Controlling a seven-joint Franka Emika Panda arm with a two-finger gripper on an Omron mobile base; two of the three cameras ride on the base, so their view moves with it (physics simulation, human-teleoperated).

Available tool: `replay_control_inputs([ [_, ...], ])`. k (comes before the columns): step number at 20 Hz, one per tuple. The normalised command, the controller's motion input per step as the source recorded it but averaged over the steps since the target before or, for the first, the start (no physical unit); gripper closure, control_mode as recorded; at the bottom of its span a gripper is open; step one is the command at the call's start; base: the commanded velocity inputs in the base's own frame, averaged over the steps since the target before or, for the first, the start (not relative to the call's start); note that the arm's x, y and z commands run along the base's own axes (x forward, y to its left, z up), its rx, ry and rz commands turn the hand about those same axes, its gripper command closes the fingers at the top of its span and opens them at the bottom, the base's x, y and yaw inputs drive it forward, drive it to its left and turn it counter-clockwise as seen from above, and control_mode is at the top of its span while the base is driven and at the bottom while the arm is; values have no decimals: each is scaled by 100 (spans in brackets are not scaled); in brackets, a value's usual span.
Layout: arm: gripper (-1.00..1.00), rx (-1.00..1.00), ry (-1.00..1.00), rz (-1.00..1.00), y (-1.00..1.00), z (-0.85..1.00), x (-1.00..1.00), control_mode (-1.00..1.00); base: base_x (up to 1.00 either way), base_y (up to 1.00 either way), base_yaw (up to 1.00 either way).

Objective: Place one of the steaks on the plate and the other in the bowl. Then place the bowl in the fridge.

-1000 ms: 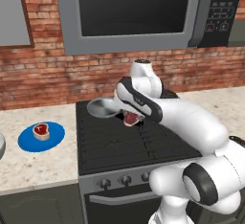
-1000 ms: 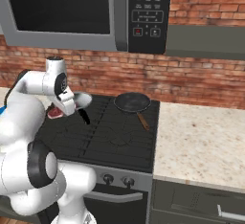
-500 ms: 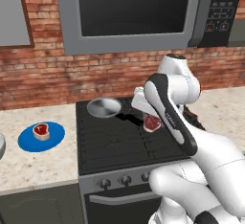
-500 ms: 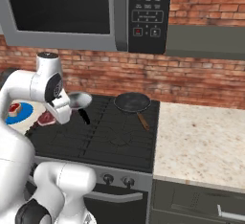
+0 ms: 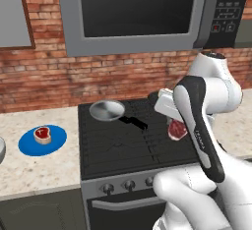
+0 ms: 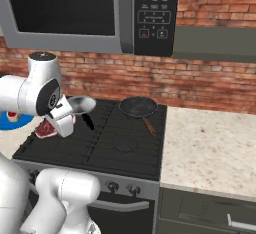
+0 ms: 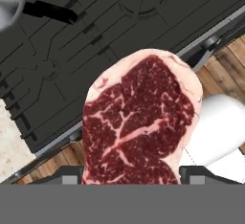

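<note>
One steak (image 5: 177, 129) (image 6: 46, 129) hangs over the stove's front edge, and my gripper (image 5: 172, 120) (image 6: 56, 124) is shut on it. In the hand view this steak (image 7: 141, 122) sits between my fingertips, with the stove top and the wooden floor below it. The other steak (image 5: 43, 134) (image 6: 12, 116) lies on the blue plate (image 5: 29, 144) (image 6: 6, 123) on the counter left of the stove. A grey rim at the left edge may be the bowl (image 5: 1, 150). The fridge is out of view.
A light grey frying pan (image 5: 107, 110) (image 6: 80, 104) with a black handle sits at the stove's back left. A dark frying pan (image 6: 137, 108) sits at the back right. Speckled counter (image 6: 210, 143) lies right of the stove, and a microwave (image 5: 138, 8) hangs above.
The arm has drawn the held steak back from beside the grey pan toward the stove's front edge. The plate, its steak and the pans have not moved.
</note>
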Motion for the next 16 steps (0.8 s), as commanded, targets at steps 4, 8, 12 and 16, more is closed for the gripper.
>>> replay_control_inputs([
  [4, 100, 0, 0, 0, -3, 52, -13, -100, 0, 0, 0],
  [8, 100, 0, 0, -1, 29, 11, -55, -100, 0, 0, 0],
  [12, 100, 0, 0, 0, 0, 0, 0, 100, -100, 98, -3],
  [16, 100, 0, 0, 0, 0, 0, 0, 100, -69, 100, 0],
])
